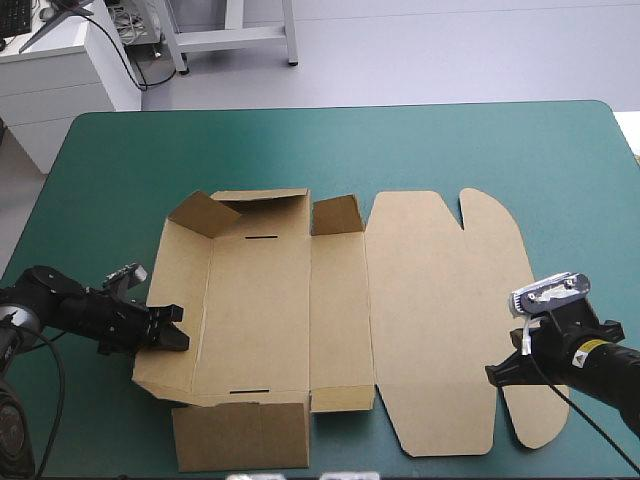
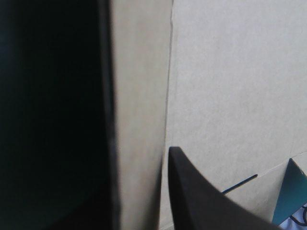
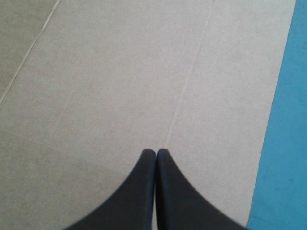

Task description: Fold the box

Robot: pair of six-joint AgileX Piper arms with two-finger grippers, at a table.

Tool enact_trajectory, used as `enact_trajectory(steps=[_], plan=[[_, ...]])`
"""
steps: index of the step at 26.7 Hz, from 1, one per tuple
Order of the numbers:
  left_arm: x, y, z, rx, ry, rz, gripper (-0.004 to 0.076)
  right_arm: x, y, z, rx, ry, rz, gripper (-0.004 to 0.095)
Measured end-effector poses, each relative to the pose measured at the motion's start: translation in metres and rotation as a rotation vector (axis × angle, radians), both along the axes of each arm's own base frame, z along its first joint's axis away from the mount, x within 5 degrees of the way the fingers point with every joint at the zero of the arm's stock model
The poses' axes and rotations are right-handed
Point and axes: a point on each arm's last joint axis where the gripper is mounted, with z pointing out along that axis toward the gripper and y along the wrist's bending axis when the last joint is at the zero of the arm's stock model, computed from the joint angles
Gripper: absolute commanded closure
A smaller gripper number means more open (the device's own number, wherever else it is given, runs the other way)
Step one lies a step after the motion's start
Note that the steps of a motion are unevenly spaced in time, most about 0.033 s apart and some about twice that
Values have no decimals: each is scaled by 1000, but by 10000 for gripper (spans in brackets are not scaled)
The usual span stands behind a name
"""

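Note:
The brown box (image 1: 340,300) lies as a cut sheet in the middle of the teal-green table. Its left side wall (image 1: 185,300) and far-left corner flap (image 1: 205,212) are partly raised, while the lid (image 1: 440,310) lies flat to the right. My left gripper (image 1: 172,338) is at the left wall's near end. In the left wrist view the wall (image 2: 141,96) stands between its two black fingers, so the left gripper (image 2: 141,158) is closing on the box. My right gripper (image 1: 503,376) is over the lid's near right part. It is shut (image 3: 156,152), with bare board (image 3: 120,72) under it.
The teal-green cover (image 1: 450,150) shows as a wide strip beyond the box and as narrower strips at its left and right sides. A flat end flap (image 1: 240,435) reaches close to the table's near edge. Beside the right gripper the cover (image 3: 288,143) borders the lid's edge.

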Motion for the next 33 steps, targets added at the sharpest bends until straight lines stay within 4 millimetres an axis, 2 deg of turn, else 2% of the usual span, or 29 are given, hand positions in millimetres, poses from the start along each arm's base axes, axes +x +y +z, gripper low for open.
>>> enact_trajectory(steps=[3,10,20,26,29,33], plan=[[0,0,0,-2,2,7,732,0,0,0,1,0,0,927],[6,1,9,-3,-25,-7,732,0,0,0,1,0,0,927],[25,6,38,19,-136,-74,732,0,0,0,1,0,-1,927],[46,-6,75,117,-278,-207,732,0,0,0,2,2,0,927],[65,-31,117,247,-401,-348,732,1,0,0,6,-11,-2,927],[78,-67,146,427,-495,-515,732,1,0,1,6,-13,-2,927]])
